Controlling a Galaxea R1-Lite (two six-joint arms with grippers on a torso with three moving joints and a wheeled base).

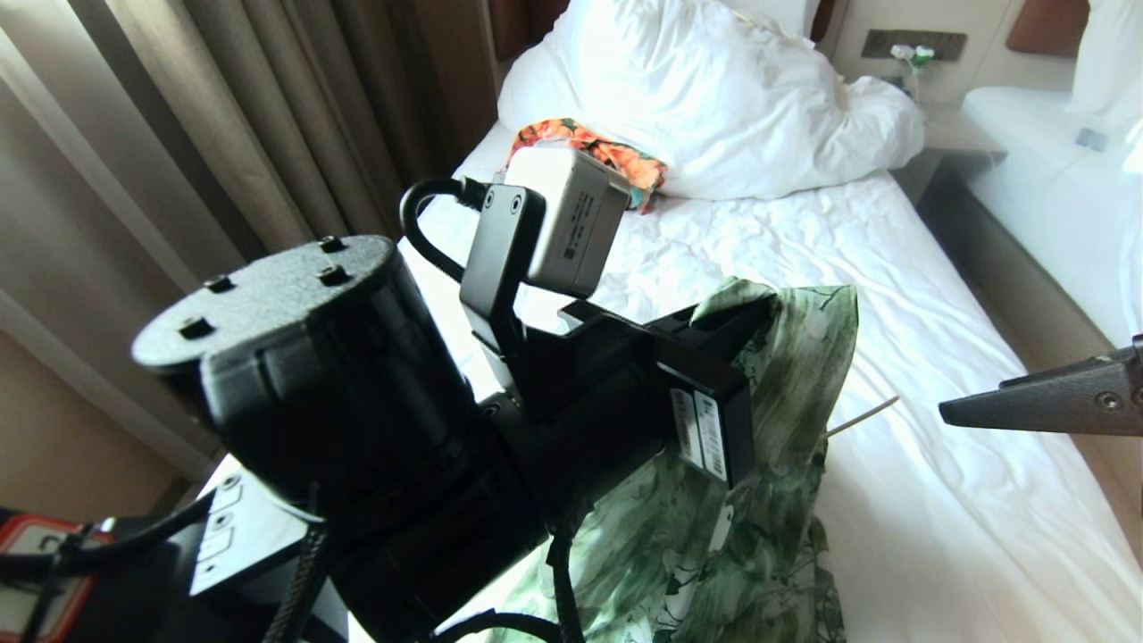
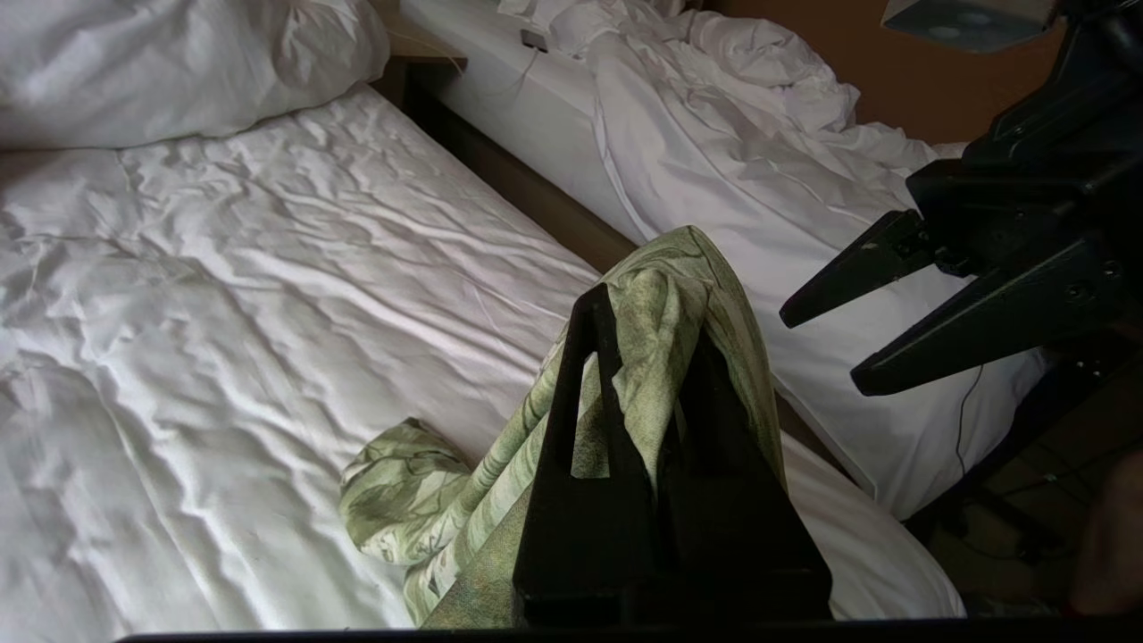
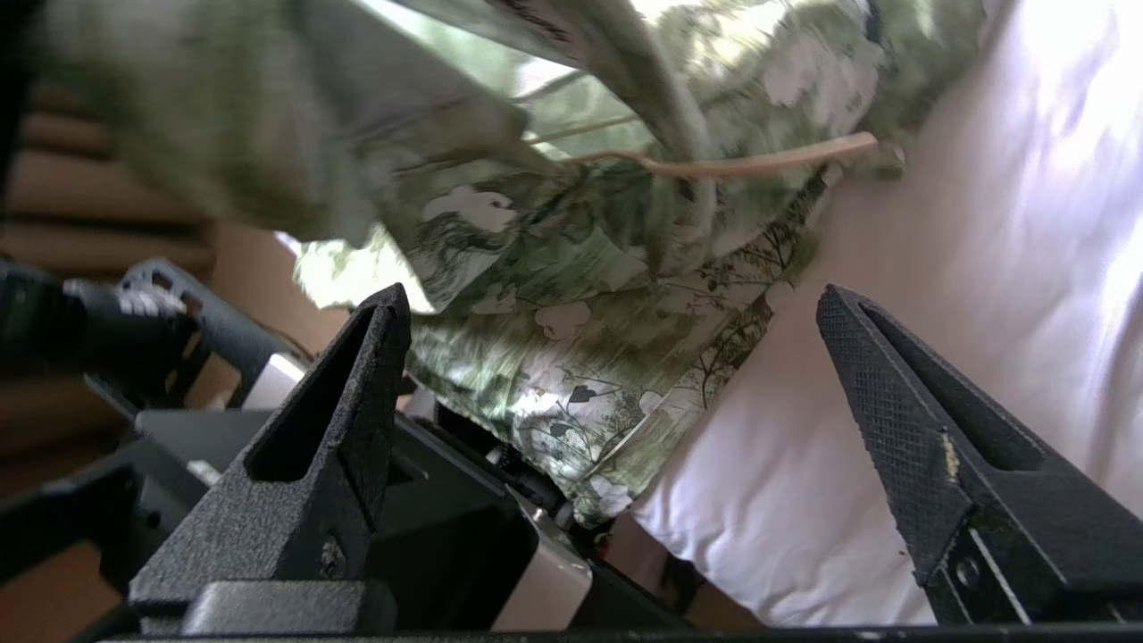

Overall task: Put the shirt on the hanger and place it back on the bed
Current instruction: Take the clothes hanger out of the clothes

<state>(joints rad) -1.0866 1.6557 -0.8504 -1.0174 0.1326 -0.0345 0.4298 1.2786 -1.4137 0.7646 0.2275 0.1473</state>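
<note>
surface: bed (image 1: 893,295), wrinkled white sheet | head end: bunched white duvet and pillow (image 1: 714,107) resting on sheet | beside pillow: orange patterned garment (image 1: 625,156) lying on sheet, partly under duvet edge | near side: light green floral shirt (image 1: 786,429), lower folds resting on sheet, upper part lifted

head: high, looking down along the bed (image 1: 938,500) toward its pillow end, left arm close in front | left wrist: near, faces across bed | right wrist: very near the shirt (image 3: 571,295) | shared: shirt, bed sheet
</note>
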